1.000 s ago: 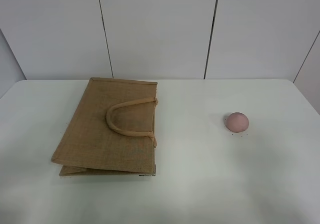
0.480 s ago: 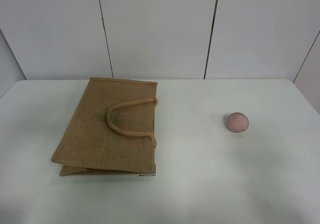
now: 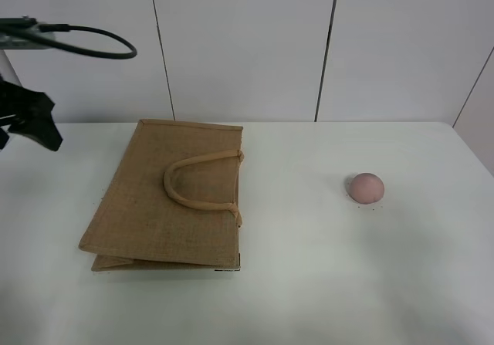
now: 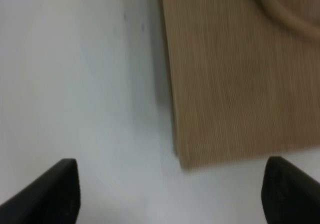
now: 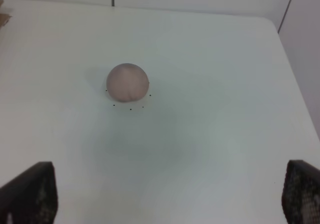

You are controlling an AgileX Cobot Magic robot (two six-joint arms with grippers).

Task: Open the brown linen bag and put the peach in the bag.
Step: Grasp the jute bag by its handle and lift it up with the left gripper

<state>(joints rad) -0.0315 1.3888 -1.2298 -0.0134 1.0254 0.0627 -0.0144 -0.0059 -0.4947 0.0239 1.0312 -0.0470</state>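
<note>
Newly arriving over the far left corner of the desk [image 3: 309,299], my left gripper [image 4: 172,189] is hanging spread and empty, like the right gripper [image 5: 166,194] facing the peach [image 3: 366,187] near the right edge. I'm fearing a grab pinching both layers of the flat bag [image 3: 174,194] lying toward the left edge, keeping it closed.

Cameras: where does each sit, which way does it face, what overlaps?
Exterior high: mounted high, facing the wall, looking down on the table with bag and peach; part of the left arm shows at the left edge.
Left wrist: on the left arm, looking down at one bag corner; left gripper open, fingertips wide apart.
Right wrist: on the right arm, looking down at the peach; right gripper open, empty.
Shared: exterior and left wrist both see the bag; exterior and right wrist both see the peach.
</note>
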